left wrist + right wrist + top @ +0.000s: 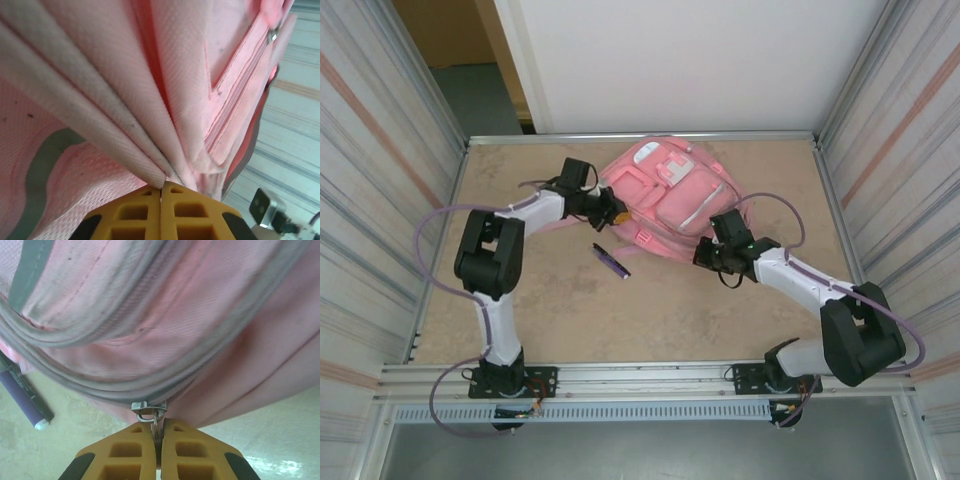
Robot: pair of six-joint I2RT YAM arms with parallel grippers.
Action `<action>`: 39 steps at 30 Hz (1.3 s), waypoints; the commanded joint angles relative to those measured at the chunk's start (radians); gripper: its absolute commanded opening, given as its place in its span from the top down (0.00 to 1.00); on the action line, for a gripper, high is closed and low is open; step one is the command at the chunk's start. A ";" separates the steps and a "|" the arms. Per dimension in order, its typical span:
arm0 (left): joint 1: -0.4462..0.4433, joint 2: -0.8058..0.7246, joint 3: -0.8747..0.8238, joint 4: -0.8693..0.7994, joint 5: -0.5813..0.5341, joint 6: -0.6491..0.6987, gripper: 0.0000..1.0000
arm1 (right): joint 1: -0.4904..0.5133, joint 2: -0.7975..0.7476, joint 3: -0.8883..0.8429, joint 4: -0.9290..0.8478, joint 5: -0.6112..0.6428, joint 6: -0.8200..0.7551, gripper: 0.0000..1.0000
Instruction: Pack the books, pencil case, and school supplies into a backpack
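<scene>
**Backpack** [665, 195]: pink and soft. It lay at the far middle of the worktop [650, 320], front pockets and white patch facing up in the top view.

**Left claw** [616, 213]: from above it sat at the backpack's left edge. The left wrist view added the grip: yellow fingers [135, 215] pressed together on a fold of the pink fabric, with pleats fanning away from the pinch.

**Right claw** [703, 256]: from above it sat at the backpack's near right edge. The right wrist view added that its fingers were clamped on a small metal zip pull [150, 411] hanging from a grey-edged zip line.

**Purple pen** [613, 262]: it lay on bare worktop just in front of the backpack, between the two claws and touched by neither. From above it read as one dark sliver. The right wrist view gave its white tip and a thin black pen [22, 382] lying against it, close under the bag's edge.
</scene>
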 commanded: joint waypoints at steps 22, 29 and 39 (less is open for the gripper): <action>-0.135 -0.330 -0.209 -0.097 -0.450 0.033 0.57 | 0.159 0.225 0.293 -0.024 -0.240 -0.183 1.00; -0.220 -0.220 -0.171 -0.005 -0.385 -0.033 0.57 | 0.160 0.247 0.279 0.024 -0.320 -0.198 1.00; -0.244 -0.180 -0.142 0.037 -0.495 -0.011 1.00 | 0.153 0.220 0.272 -0.096 -0.231 -0.251 1.00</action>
